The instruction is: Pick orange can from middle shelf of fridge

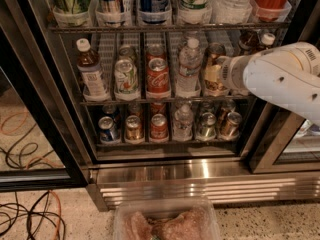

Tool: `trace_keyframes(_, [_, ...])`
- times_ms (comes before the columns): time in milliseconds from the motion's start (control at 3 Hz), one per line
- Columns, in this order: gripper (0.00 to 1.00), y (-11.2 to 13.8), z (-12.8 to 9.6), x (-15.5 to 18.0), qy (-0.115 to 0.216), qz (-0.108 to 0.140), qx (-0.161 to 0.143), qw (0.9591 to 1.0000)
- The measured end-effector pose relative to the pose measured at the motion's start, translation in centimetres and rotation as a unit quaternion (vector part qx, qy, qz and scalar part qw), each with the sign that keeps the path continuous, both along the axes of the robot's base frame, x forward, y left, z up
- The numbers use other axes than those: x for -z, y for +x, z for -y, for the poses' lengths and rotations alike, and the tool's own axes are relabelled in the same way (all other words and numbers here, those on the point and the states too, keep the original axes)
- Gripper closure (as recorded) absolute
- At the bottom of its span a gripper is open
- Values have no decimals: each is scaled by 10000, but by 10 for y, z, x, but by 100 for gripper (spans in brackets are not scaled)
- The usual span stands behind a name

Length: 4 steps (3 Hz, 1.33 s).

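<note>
Hand reaches level onto middle shelf at orange can.

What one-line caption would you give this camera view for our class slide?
The gripper is at the orange can on the right of the fridge's middle shelf.

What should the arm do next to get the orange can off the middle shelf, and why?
Probably draw the orange can out of its lane, as the fingers have already closed at it: the hand sits against the can's right side, and the can stands in its lane on the middle shelf, not lifted.
</note>
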State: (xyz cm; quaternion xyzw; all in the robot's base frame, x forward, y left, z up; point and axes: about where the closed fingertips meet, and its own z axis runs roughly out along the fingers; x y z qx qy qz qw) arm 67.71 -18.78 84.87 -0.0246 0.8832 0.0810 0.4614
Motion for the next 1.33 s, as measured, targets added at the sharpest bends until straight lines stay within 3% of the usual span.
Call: trace_keyframes(1333, [100,-5,-1,-9,165,-75,-61,9998])
